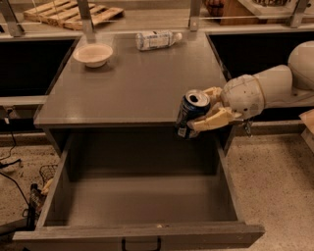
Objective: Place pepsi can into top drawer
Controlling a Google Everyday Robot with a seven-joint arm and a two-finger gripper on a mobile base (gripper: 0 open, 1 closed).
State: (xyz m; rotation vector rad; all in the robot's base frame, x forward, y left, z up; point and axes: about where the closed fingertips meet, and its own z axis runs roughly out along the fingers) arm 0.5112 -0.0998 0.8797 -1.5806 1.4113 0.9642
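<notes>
The pepsi can [190, 113], dark blue with a silver top, hangs tilted in the air past the counter's front edge, over the back right of the top drawer [142, 198]. My gripper [206, 110] comes in from the right and is shut on the can, one cream finger behind it and one across its lower side. The drawer is pulled fully out, a wide grey box with nothing in it and a small dark handle on its front panel [140, 243].
On the grey counter [132, 83] a white bowl [93, 54] sits at the back left and a clear plastic bottle [156, 39] lies at the back middle. A wooden pallet [73, 14] lies behind. Cables and clutter [37, 196] sit left of the drawer.
</notes>
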